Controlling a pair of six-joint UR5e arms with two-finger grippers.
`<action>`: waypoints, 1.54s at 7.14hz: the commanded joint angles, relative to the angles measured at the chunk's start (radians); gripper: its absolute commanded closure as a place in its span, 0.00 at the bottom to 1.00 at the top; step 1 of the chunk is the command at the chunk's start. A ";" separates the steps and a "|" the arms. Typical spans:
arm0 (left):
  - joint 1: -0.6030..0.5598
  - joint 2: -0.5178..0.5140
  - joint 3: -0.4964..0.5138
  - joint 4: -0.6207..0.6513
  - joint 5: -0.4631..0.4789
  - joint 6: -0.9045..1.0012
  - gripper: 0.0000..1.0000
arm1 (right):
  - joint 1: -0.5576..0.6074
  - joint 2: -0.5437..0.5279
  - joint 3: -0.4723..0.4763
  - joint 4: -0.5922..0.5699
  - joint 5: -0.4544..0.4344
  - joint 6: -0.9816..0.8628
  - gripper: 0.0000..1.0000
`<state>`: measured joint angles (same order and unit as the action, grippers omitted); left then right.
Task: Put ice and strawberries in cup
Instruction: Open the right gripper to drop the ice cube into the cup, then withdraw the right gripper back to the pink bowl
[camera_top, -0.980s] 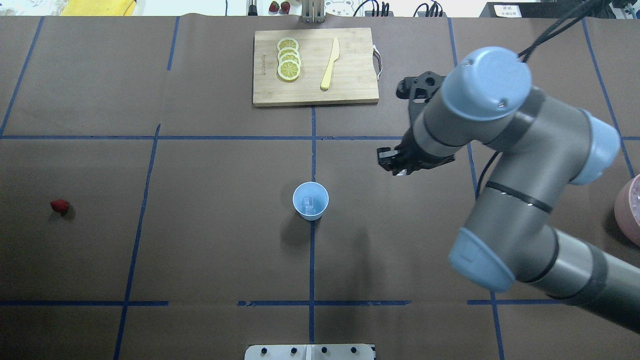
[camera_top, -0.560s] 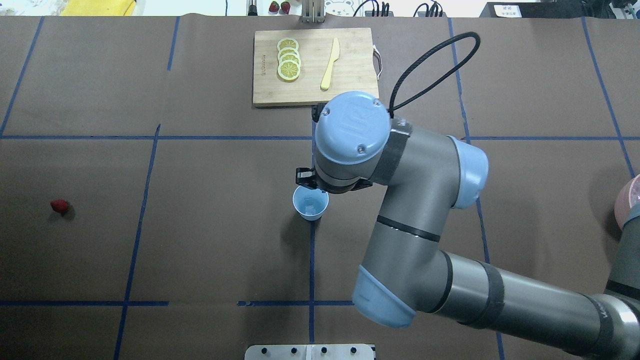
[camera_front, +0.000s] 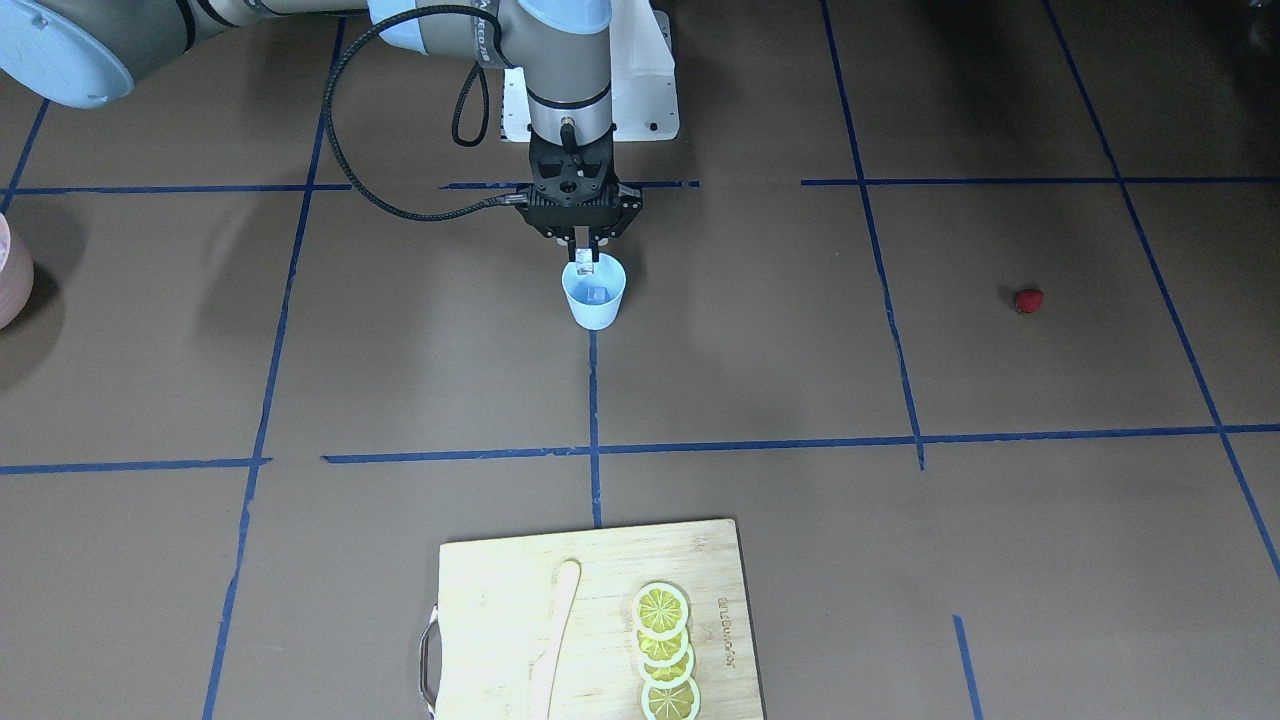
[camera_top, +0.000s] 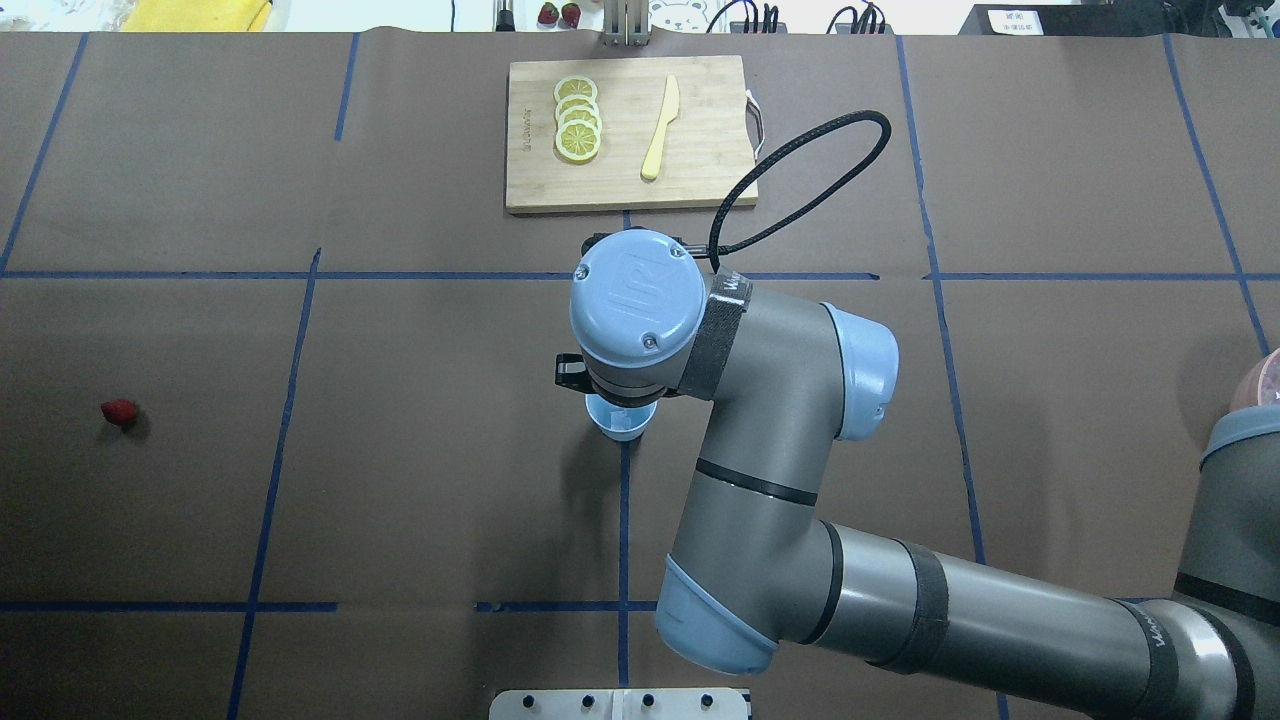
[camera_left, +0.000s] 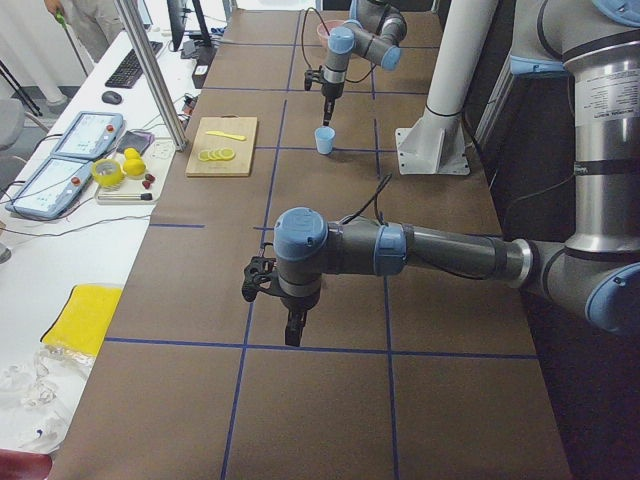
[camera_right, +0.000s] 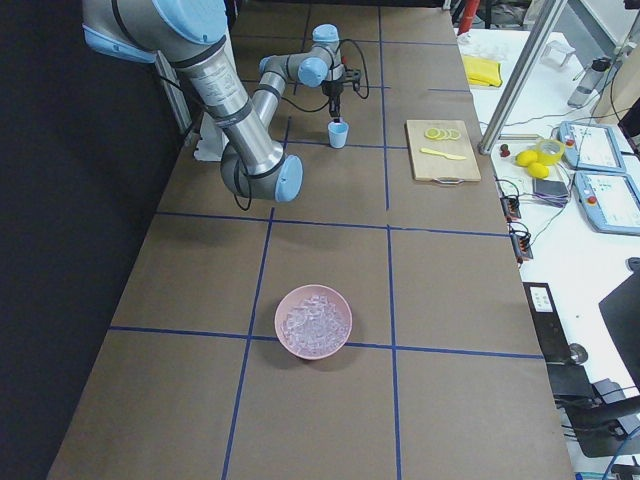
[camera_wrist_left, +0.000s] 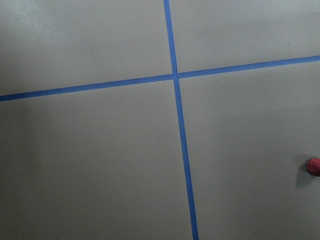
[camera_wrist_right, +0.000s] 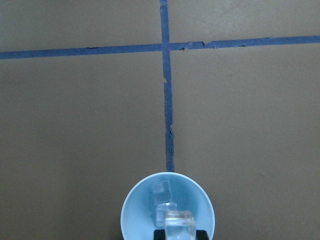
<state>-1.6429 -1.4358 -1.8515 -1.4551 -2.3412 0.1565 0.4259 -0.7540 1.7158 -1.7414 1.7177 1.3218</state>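
The light-blue cup stands at the table's middle on a blue tape line. Ice cubes lie inside it. My right gripper hangs straight over the cup's mouth, shut on another clear ice cube just above the rim. In the overhead view the right wrist hides most of the cup. The strawberry lies alone far to the left; it also shows at the right edge of the left wrist view. My left gripper hangs over bare table; I cannot tell if it is open.
A wooden cutting board with lemon slices and a yellow knife lies at the far middle. A pink bowl of ice cubes stands at the table's right end. Blue tape lines cross the brown table cover.
My right arm has swung left from the right side of the table to a spot over the cup, and the wrist now covers most of the cup from above.
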 joint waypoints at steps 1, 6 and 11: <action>0.000 0.000 0.000 -0.002 0.000 0.000 0.00 | -0.018 -0.002 -0.004 0.002 -0.032 0.002 0.02; 0.002 -0.023 -0.002 -0.031 0.008 0.005 0.00 | 0.122 -0.010 0.010 -0.003 0.102 -0.068 0.01; 0.078 -0.040 0.031 -0.165 -0.001 -0.067 0.00 | 0.546 -0.321 0.129 -0.009 0.417 -0.647 0.01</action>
<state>-1.5879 -1.4674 -1.8210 -1.6135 -2.3405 0.1249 0.8503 -0.9955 1.8307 -1.7490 2.0474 0.8432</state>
